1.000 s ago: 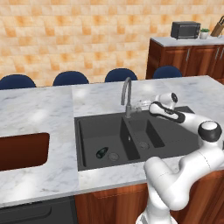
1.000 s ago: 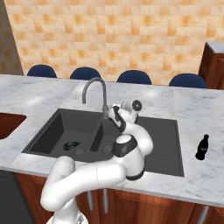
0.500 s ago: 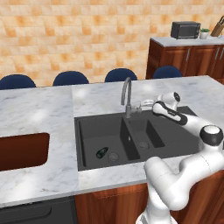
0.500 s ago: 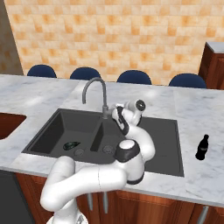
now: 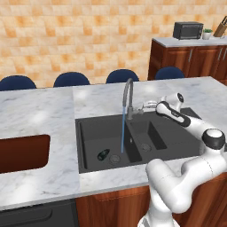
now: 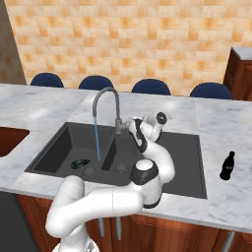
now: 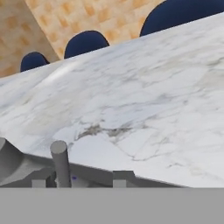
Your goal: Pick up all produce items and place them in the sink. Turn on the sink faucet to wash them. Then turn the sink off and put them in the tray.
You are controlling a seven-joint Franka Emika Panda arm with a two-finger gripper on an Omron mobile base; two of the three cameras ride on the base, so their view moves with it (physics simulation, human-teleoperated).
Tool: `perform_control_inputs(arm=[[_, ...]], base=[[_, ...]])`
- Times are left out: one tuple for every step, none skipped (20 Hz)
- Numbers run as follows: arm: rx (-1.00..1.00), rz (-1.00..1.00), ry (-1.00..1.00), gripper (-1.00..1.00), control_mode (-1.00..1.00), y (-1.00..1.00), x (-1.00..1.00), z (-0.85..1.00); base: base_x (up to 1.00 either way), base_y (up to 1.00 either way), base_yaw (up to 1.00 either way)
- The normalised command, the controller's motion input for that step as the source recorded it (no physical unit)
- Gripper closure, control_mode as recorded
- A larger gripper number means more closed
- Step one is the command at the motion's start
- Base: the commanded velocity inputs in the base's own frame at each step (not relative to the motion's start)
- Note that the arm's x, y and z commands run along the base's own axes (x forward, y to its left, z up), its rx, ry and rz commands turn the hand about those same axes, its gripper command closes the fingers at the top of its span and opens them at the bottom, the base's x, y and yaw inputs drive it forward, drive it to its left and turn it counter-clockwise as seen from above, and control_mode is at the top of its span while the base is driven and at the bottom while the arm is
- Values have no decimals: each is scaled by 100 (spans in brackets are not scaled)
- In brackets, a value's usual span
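Dark green vegetable lies on the floor of the left basin of the black sink, low in the frame centre-left of the left base view, just beside the round drain and apart from the basin walls. In the right base view the same vegetable sits in the front part of the left basin, close to the front wall of the sink.

Thin blue stream of water falls from the spout of the grey faucet into the left basin, landing between the vegetable and the divider; the right base view shows the water from the faucet likewise.

Gripper is at frame centre, right at the faucet's side lever; whether its jaws are parted or clamped cannot be told. The right base view places the gripper just beside the faucet base.

Red-brown tray is sunk in the marble surface at the left edge, well apart from the sink, with a bare strip of surface between them. A small black bottle stands on the surface right of the drainboard, near the right edge.
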Motion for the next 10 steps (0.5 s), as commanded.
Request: perform_control_inputs(arm=[[0, 5, -5, 100, -100, 0, 16, 0], [0, 12, -12, 100, -100, 8, 19, 0], [0, 18, -18, 100, -100, 21, 20, 0], [0, 23, -17, 100, -100, 28, 25, 0], [1, 26, -16, 100, -100, 38, 29, -3], [1, 27, -15, 100, -100, 39, 32, -4], [2, 31, -15, 100, -100, 41, 34, -10], [3, 34, -14, 100, -100, 43, 38, -14], [4, 37, -12, 100, -100, 43, 37, -18], [4, 39, -9, 100, -100, 48, 45, -20]], base=[[0, 0, 0], [0, 0, 0], [0, 0, 0], [0, 0, 0], [0, 0, 0], [0, 0, 0], [0, 0, 0], [0, 0, 0], [0, 0, 0], [0, 0, 0]])
